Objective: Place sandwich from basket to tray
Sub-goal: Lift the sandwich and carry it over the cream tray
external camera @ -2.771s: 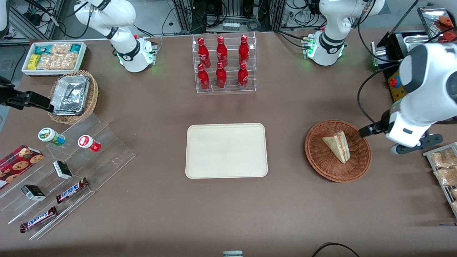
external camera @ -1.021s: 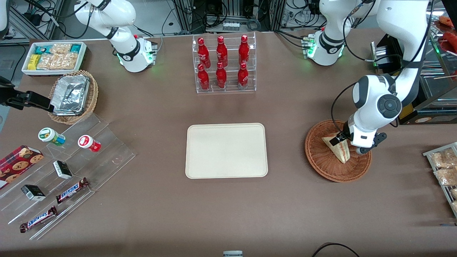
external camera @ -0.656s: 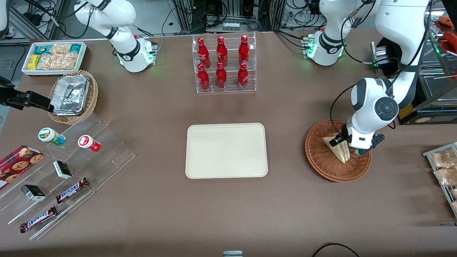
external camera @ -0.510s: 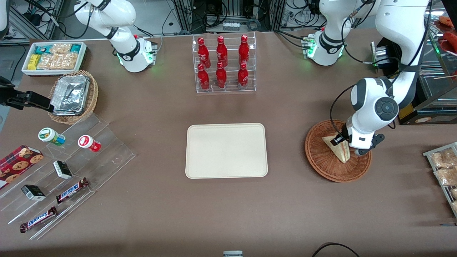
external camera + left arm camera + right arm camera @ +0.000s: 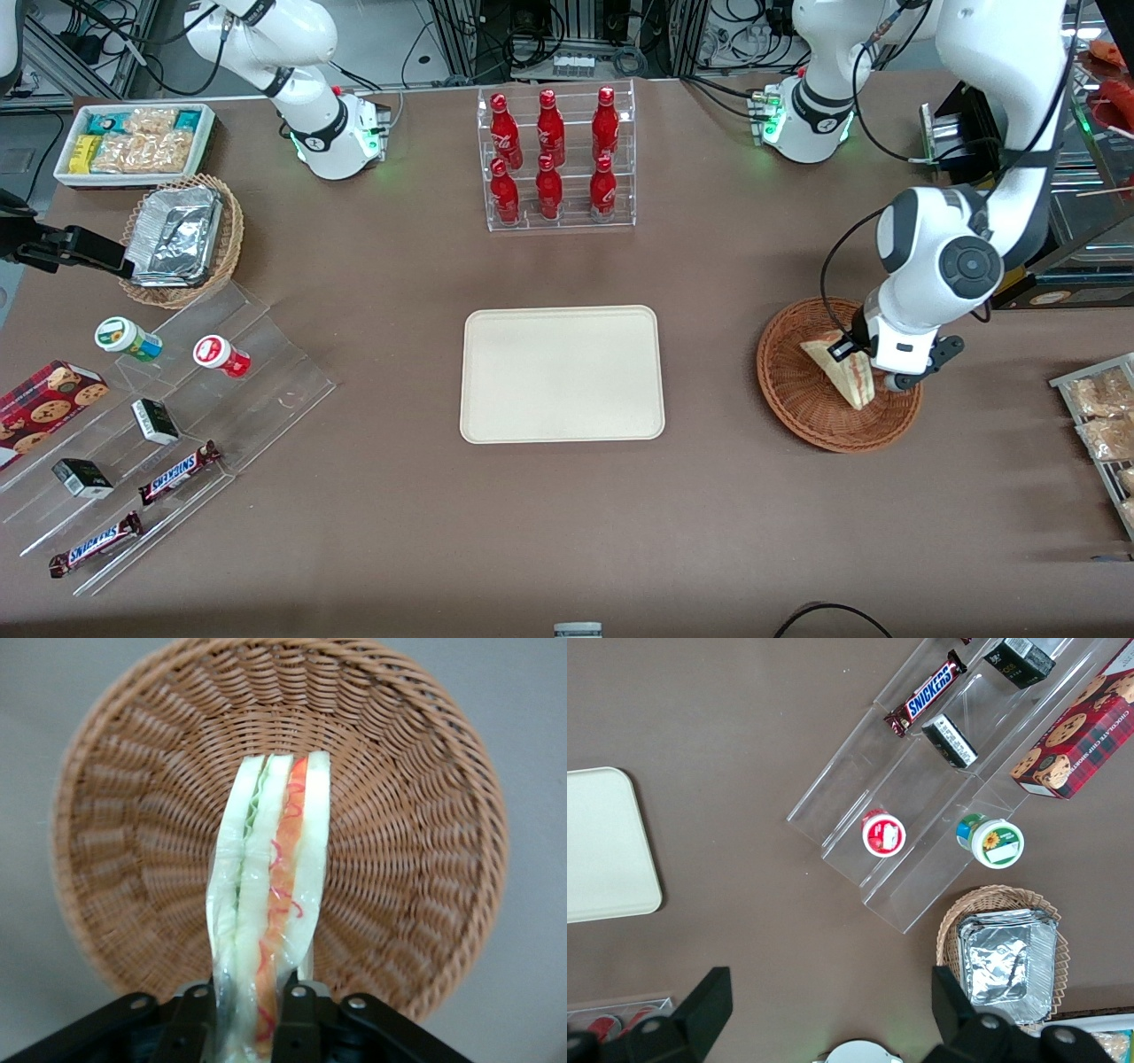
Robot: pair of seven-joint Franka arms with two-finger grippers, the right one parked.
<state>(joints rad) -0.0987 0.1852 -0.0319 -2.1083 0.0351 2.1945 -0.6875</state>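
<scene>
Kid: Sandwich (image 5: 840, 374), where is it?

Pal: It is in the brown basket (image 5: 802, 399), toward the working arm's end of the desk. The claw (image 5: 852, 358) is squeezed shut on it, on its wide end.

Kid: Which way does it point?

Pal: Its long way runs from the claw down toward the basket's rim that is nearer the front camera. The thin tip points that way too. In the wrist view it stands on its edge (image 5: 270, 904), so you can see the red and green stripes between the bread, and it sticks straight out from the fingers (image 5: 299, 1028) over the woven bottom (image 5: 399, 859).

Kid: Is there room to move?

Pal: Yes. The basket's rim is low all round. Bare desk (image 5: 709, 372) lies between the basket and the tray (image 5: 562, 374). The tray sits near the middle of the desk, flat, with nothing on it.
</scene>
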